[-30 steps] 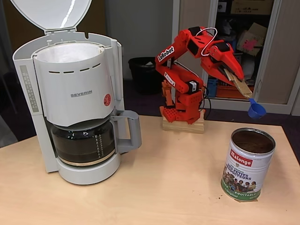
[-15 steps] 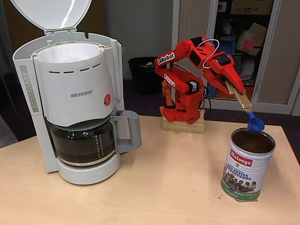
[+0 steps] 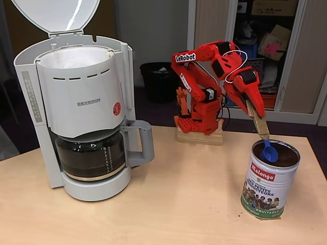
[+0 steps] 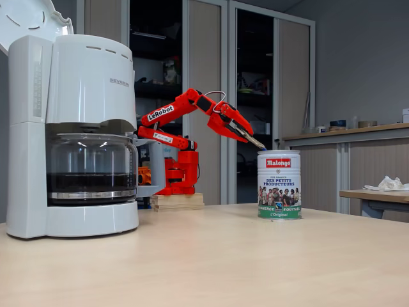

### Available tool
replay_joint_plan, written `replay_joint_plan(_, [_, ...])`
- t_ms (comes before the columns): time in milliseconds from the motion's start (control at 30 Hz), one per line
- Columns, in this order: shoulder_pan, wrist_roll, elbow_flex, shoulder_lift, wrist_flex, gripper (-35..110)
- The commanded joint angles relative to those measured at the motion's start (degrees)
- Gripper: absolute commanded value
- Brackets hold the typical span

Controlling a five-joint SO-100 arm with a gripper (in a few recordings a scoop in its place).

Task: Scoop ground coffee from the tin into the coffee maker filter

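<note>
The red arm reaches down over the tin (image 3: 270,179), which stands near the bench's (image 3: 179,204) right edge in a fixed view. Its claw (image 3: 255,113) is clenched on a flat wooden stick with a blue scoop (image 3: 269,152) at the end, and the scoop sits inside the tin's open mouth above the ground coffee (image 3: 285,158). The coffee maker (image 3: 82,112) stands at the bench's left side, well apart, its lid (image 3: 56,15) raised.

In another fixed view, the stick slants down to the rim of the tin (image 4: 279,185).

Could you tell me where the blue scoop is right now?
In a fixed view the blue scoop sits inside the open tin at the right, on a wooden stick from the tool.
</note>
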Motion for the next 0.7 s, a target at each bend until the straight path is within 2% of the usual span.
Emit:
replay_joint_plan(0, [0.09, -0.35, -2.99, -1.14, 0.97, 0])
replay_joint_plan(667, [0.62, 0.88, -19.25, -14.41, 6.86, 0])
